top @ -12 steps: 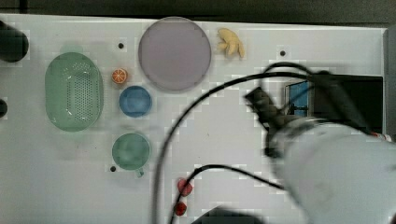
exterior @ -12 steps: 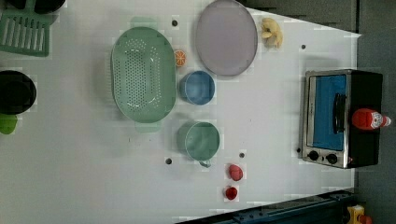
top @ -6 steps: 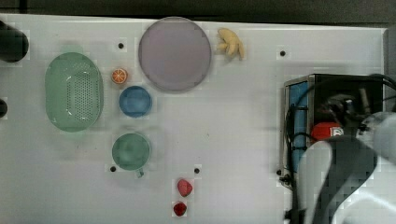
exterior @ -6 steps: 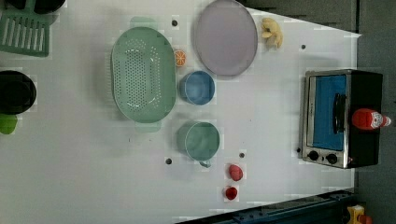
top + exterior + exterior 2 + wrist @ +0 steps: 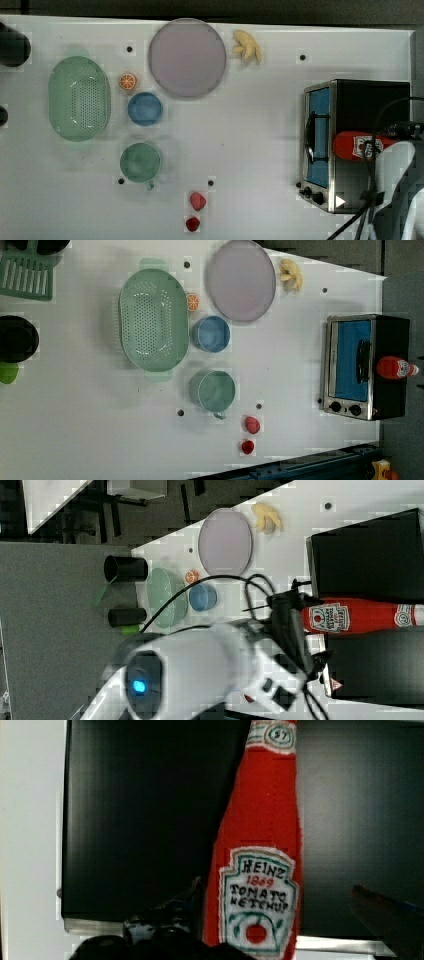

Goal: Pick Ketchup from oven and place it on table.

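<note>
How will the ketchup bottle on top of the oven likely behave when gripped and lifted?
The ketchup bottle looks knitted or fabric, so it is probably soft, light, and gives under a squeeze rather than slipping. It lies on its side on the oven's flat black top; being rounded, it may roll if nudged.

In the top view we lose the Ketchup's (image 5: 356,145) cap end behind the white arm (image 5: 400,190) and its cables. In the wrist view the bottle's base is cut off, and a blurred reddish shape at the edge is perhaps a finger.
</note>
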`<state>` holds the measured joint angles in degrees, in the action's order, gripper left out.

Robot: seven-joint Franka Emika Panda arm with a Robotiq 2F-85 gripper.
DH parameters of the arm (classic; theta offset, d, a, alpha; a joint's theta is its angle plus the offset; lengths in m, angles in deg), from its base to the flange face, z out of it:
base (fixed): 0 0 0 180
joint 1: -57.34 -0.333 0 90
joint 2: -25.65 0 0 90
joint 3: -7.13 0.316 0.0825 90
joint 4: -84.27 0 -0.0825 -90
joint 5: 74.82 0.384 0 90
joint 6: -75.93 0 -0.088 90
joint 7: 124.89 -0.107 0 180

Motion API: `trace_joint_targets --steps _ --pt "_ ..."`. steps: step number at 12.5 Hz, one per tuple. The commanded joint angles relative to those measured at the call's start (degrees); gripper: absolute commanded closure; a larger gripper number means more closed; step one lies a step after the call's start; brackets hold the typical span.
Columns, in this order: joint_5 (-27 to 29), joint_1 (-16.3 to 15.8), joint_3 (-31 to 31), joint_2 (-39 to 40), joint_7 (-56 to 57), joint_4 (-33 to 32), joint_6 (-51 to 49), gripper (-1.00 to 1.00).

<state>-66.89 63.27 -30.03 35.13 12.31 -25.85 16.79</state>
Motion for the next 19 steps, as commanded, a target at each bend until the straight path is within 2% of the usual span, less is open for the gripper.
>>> trace_joint_targets --steps 1,5,7,8,11,14,15,16,19 --pt "1.82 -1.07 0.42 4.42 -4.86 1.18 2.02 -1.00" --pt "1.97 -1.04 0.46 7.89 -4.94 0.72 2.26 -1.00" --pt "1.96 -1.08 0.49 8.04 -4.93 0.11 3.09 -0.37" --pt "1.96 -1.21 0.53 7.65 -4.93 0.19 3.07 -0.23" --pt "1.56 -2.08 0.77 6.17 -4.93 2.51 0.93 -0.23" --pt "-1.85 -6.62 3.14 2.10 -4.74 9.40 -8.54 -0.23" --pt "-2.36 -9.46 7.04 0.10 -4.74 11.39 -10.87 -0.23" --pt "-2.35 -10.85 9.90 -0.82 -4.74 11.47 -10.73 -0.23" --pt "-2.35 -13.36 18.41 -1.12 -4.74 10.43 -10.95 -0.23"
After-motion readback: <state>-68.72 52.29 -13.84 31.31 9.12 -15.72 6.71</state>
